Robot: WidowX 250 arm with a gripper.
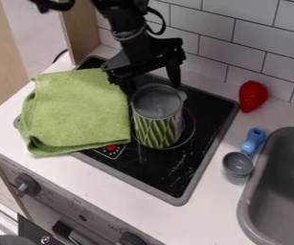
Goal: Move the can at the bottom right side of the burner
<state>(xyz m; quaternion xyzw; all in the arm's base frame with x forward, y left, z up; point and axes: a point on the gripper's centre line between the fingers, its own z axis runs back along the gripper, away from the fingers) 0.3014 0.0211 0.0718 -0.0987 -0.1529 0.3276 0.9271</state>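
I have the arm coming in from the top of the camera view, over the far side of the stove. Tool: open, fingers spread apart, at the far rim of the can; contact with the can, cannot tell.

Can: upright on the stove, green-and-yellow pattern around the side, grey top; part of the stove's ring marking shows to its right.

Green towel: lies over the left part of the stove and onto the counter. I note a red strawberry off the far right corner of the stove, near the tiled wall. Grey scoop with a blue handle: on the counter right of the stove. Sink: farther right of the stove.
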